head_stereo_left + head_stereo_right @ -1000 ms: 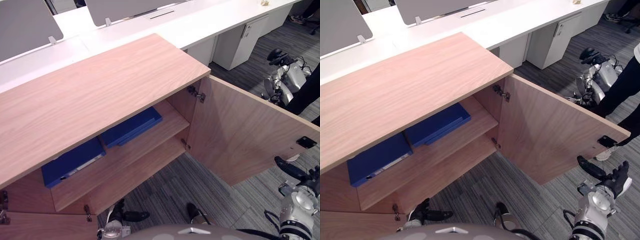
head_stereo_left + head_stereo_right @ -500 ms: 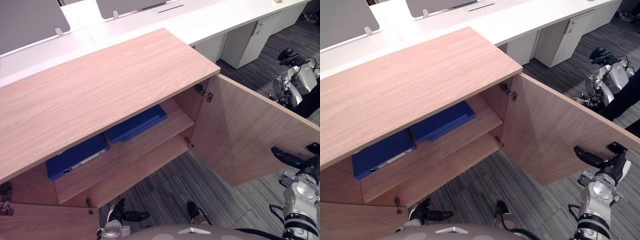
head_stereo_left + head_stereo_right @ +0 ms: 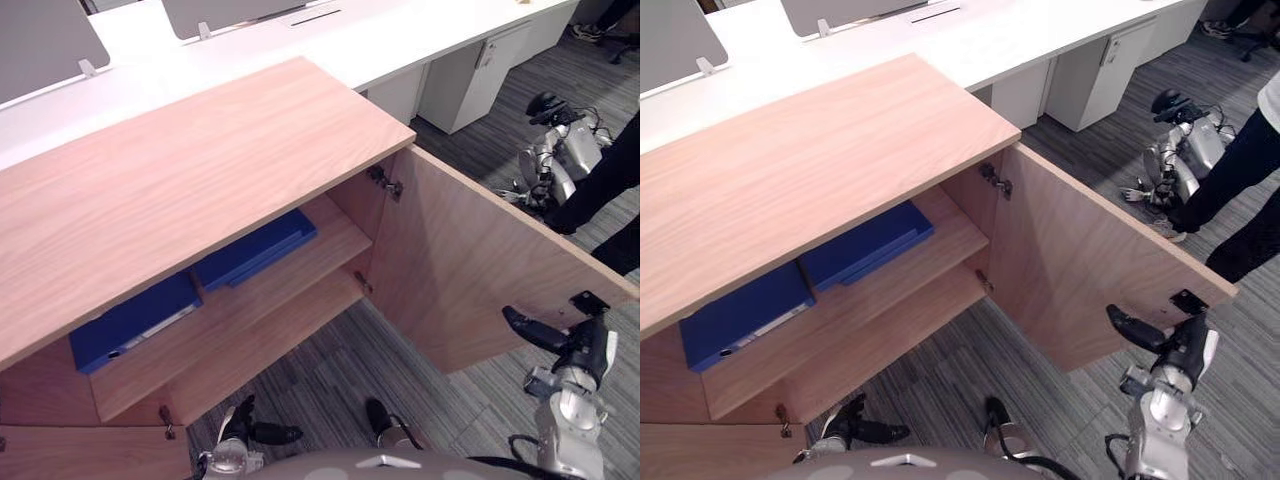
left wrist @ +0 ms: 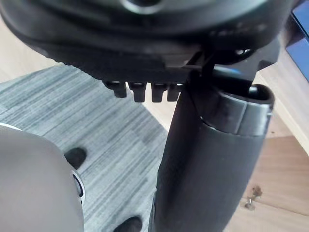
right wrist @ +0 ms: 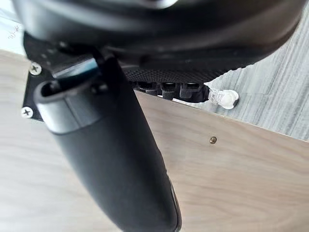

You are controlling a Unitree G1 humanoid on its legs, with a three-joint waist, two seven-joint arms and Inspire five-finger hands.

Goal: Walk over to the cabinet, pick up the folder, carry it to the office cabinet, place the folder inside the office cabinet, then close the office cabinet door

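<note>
Hanging low by floor, left hand [image 3: 238,432]: empty, fingers loose. Right hand [image 3: 572,345]: empty, thumb straight, fingers slack, just beside free edge of open cabinet door [image 3: 470,270], on its inner face; contact unclear. Right hand nearer door. Hinge [image 3: 385,185] beyond. Blue folder [image 3: 130,322] lies flat on upper shelf [image 3: 320,262], second blue folder [image 3: 255,250] beside it. White bench [image 3: 330,40] behind.

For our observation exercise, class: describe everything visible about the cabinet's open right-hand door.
The door is a light wood-grain panel, swung wide open. Two metal hinges fix it to the right wall of the cabinet. A dark plate sits near its free upper corner, beside the right hand; contact is unclear.
</note>
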